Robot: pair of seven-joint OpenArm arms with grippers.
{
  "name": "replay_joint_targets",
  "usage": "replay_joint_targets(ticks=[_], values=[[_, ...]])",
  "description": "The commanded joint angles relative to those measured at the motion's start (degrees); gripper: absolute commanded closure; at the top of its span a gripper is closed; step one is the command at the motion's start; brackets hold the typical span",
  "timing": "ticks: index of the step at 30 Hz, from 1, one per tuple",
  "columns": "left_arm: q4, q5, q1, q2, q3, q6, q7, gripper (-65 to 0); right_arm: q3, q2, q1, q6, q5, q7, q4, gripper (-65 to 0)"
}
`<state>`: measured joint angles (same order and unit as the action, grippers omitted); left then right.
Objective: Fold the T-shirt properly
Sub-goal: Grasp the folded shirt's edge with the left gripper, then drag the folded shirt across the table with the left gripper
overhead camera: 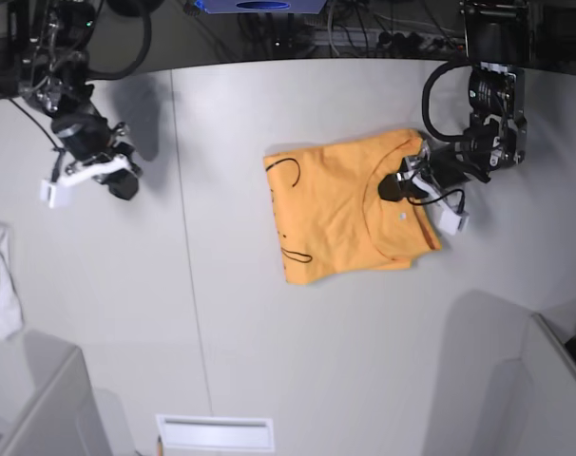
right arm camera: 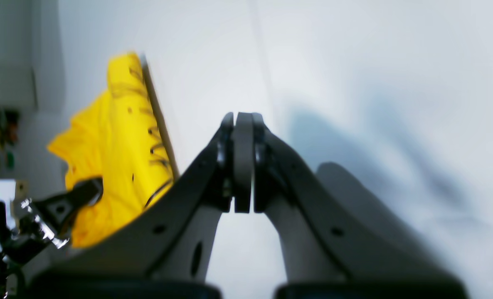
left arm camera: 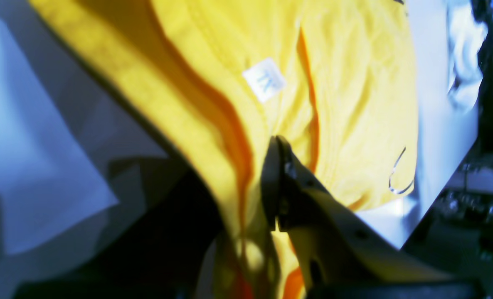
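T-shirt (overhead camera: 340, 204) lies partly folded on the white table (overhead camera: 221, 313), right of centre in base view, neckline toward the left arm's side. Small white size tag (left arm camera: 264, 79) sits inside the collar; it carries pale blue marks, too blurred to read. Same tag shows as a tiny white dot in base view. Thin black script loops (overhead camera: 286, 171) run along the shirt's folded left edge in base view; no letters legible. Left wrist view also catches one curved thin line near the hem, unreadable. Right wrist view shows dark script marks on the bunched yellow cloth, smeared by blur.

Left gripper (overhead camera: 391, 187) sits at the collar. In left wrist view one dark finger (left arm camera: 276, 174) presses against a ridge of yellow fabric; the opposing finger is hidden behind cloth, and the lower frame is a dark blur. Jaws look nearly closed with fabric pinched between, so it has hold of the T-shirt at the neckline.

Right gripper (right arm camera: 243, 124) hangs over bare table, well apart from the shirt, on the left in base view. Its fingers meet flat against each other, nothing between them.

White cloth (overhead camera: 1, 280) lies at the left edge of base view, partly cut off. A white rectangular panel (overhead camera: 215, 432) sits at the bottom edge. Background cables and gear at top are too dark to make out.
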<state>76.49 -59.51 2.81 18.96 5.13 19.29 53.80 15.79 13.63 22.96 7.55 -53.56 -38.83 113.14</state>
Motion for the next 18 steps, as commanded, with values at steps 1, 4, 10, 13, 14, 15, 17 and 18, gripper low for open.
replay_joint_targets(ticks=[1, 4, 10, 13, 14, 15, 17, 18], values=[[0.83, 0.12, -1.27, 2.01, -1.92, -0.61, 0.4, 0.0, 1.83, 0.31, 0.12, -1.88, -0.29, 0.81, 0.92, 0.0], [0.92, 0.12, -4.96, 5.43, -11.06, -0.78, 0.66, 0.0, 5.7, 0.31, 2.14, -4.69, -0.37, 0.72, 0.75, 0.0], [1.01, 1.09, -15.6, 9.65, -31.1, -0.78, 0.4, 0.0, 11.59, -0.92, 6.53, -5.13, -0.29, 1.16, -1.19, 0.0], [1.01, 7.86, -21.14, 9.74, -40.25, -0.78, 0.66, 0.0, 16.25, -4.27, 7.5, -5.31, -0.2, 0.81, -1.71, 0.0], [0.92, 11.02, -22.98, 9.74, -43.67, -0.7, 0.66, 0.0, 17.57, -5.06, 7.76, -5.31, -0.2, 0.81, -1.71, 0.0], [0.92, 14.45, -24.39, 9.57, -46.84, -0.61, 0.66, 0.0, 18.63, -5.58, 8.38, -5.31, -0.2, 0.81, -1.71, 0.0], [1.01, 18.67, -26.59, 9.21, -51.41, -0.52, 0.48, 0.0, 19.86, -6.29, 9.08, -5.31, -0.2, 0.81, -1.63, 0.0], [1.01, 20.6, -27.56, 8.51, -53.35, -0.52, 0.4, 0.0, 20.3, -6.73, 9.52, -5.31, -0.2, 0.81, -1.63, 0.0]])
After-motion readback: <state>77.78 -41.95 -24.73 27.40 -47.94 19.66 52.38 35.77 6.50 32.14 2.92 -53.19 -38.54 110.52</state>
